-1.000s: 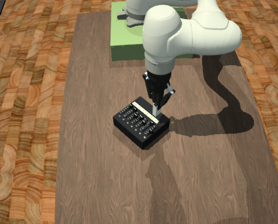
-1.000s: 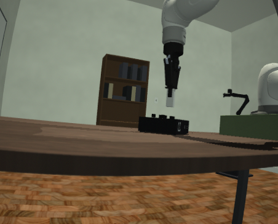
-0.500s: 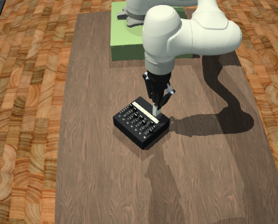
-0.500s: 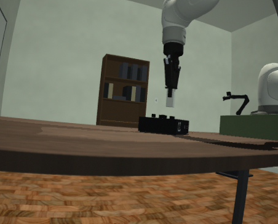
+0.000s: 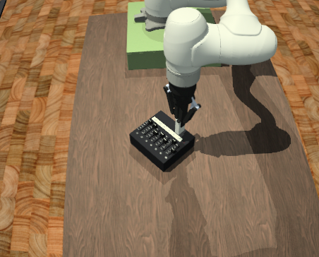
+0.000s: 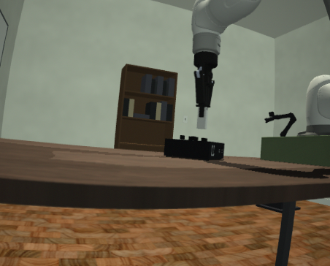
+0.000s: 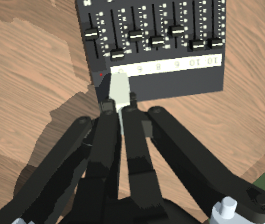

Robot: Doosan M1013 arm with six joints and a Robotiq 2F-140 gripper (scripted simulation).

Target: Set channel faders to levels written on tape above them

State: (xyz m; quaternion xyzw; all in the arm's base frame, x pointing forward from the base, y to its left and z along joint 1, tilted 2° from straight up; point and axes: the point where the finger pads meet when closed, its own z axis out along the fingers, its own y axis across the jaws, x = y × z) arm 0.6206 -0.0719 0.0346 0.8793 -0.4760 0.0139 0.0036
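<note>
The black lighting desk (image 5: pixel 161 140) stands on its feet near the middle of the wooden table; it also shows in the side view (image 6: pixel 194 148) and the wrist view (image 7: pixel 155 37). A pale tape strip (image 7: pixel 167 67) runs along one edge, and some of its numbers can be read in the wrist view. Several fader caps sit at different heights; the end fader (image 7: pixel 91 33) stands apart from the rest. My gripper (image 5: pixel 178 127) (image 6: pixel 202 123) (image 7: pixel 121 85) is shut and empty, with its white fingertip pads together. It hangs clearly above the desk, over the tape end near that end fader.
The arm's green base block (image 5: pixel 147 49) sits at the back of the table, also in the side view (image 6: pixel 301 150). A small black jointed arm shows behind it. A brown bookshelf (image 6: pixel 145 107) is by the far wall.
</note>
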